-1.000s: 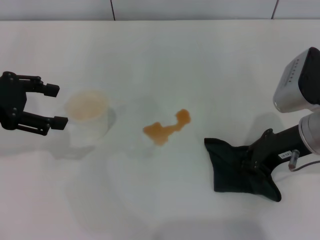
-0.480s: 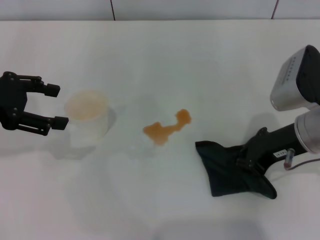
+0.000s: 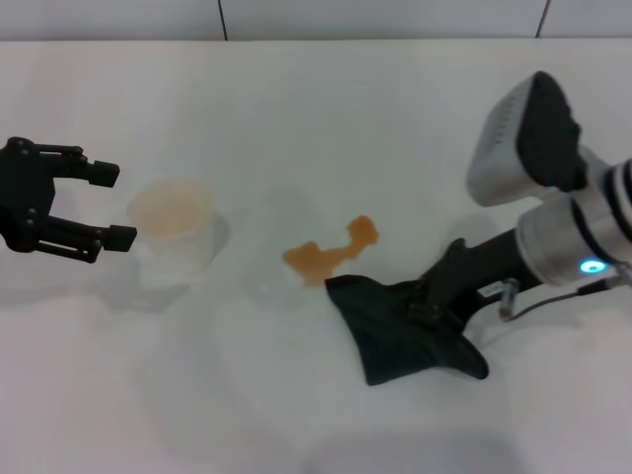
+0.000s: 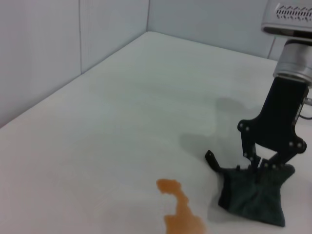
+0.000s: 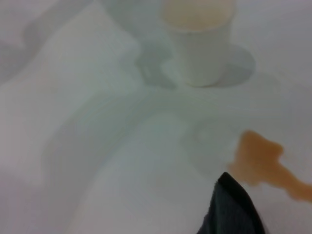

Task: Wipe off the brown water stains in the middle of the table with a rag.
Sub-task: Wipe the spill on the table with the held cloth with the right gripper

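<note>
The brown water stains (image 3: 329,251) lie in the middle of the white table (image 3: 316,109); they also show in the left wrist view (image 4: 181,212) and the right wrist view (image 5: 261,162). The dark rag (image 3: 395,329) hangs from my right gripper just over the table, its near corner close to the stain's edge. My right gripper (image 3: 433,299) is shut on the rag and holds it up a little; the left wrist view shows the rag (image 4: 256,195) under the right gripper (image 4: 261,165). A rag corner shows in the right wrist view (image 5: 233,207). My left gripper (image 3: 104,207) is open at the far left, beside the cup.
A translucent whitish plastic cup (image 3: 173,232) with a brownish inside stands left of the stain, right next to my left gripper; it also shows in the right wrist view (image 5: 200,41). A grey wall runs along the table's far edge (image 3: 316,20).
My right gripper has moved the rag leftward across the table, from the right side up to the stain's edge. The left arm has not moved.
</note>
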Controlling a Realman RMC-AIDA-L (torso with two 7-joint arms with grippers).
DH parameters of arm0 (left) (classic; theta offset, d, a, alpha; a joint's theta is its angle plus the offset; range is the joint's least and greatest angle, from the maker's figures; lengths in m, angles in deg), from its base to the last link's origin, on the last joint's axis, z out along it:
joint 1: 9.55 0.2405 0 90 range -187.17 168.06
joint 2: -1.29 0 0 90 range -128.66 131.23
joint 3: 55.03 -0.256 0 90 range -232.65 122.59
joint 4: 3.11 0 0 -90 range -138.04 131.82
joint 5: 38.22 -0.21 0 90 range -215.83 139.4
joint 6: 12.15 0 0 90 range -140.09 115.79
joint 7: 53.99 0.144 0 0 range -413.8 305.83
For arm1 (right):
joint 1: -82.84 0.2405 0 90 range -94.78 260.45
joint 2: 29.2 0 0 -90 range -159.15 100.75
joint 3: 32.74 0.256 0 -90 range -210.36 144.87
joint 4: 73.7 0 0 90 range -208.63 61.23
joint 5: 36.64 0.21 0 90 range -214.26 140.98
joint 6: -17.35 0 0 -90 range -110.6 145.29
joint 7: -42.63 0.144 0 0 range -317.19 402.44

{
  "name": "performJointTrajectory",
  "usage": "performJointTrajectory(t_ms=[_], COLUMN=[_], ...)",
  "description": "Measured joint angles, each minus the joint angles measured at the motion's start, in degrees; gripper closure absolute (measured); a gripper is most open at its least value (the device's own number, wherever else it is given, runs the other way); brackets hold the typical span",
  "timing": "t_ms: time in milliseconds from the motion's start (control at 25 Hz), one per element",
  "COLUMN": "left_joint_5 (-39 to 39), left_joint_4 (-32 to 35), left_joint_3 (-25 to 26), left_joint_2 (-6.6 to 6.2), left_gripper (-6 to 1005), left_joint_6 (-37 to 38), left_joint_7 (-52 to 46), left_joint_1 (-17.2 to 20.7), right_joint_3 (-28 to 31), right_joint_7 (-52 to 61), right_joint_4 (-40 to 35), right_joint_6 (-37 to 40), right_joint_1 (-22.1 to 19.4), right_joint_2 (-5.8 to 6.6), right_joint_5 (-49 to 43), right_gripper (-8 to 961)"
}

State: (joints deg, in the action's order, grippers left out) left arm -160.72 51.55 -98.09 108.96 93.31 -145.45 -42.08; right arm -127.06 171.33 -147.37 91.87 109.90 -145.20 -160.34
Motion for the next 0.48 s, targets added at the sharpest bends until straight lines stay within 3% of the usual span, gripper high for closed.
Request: performJointTrajectory(t_ms=[480], left_joint_5=[0.1], left_joint_4=[0.5], left_joint_3=[0.0], left_joint_2=[0.49], left_gripper=[113], left_joint_6=[-0.4], left_joint_7=[-0.1], left_joint_1=[-0.5], right_joint_3=[-3.8], right_joint_7=[0.2], right_joint_4=[6.2], right_joint_6=[-4.8], right_joint_1=[7.8], right_joint_2=[-0.10], right_joint_5=[3.4], right_gripper=[891])
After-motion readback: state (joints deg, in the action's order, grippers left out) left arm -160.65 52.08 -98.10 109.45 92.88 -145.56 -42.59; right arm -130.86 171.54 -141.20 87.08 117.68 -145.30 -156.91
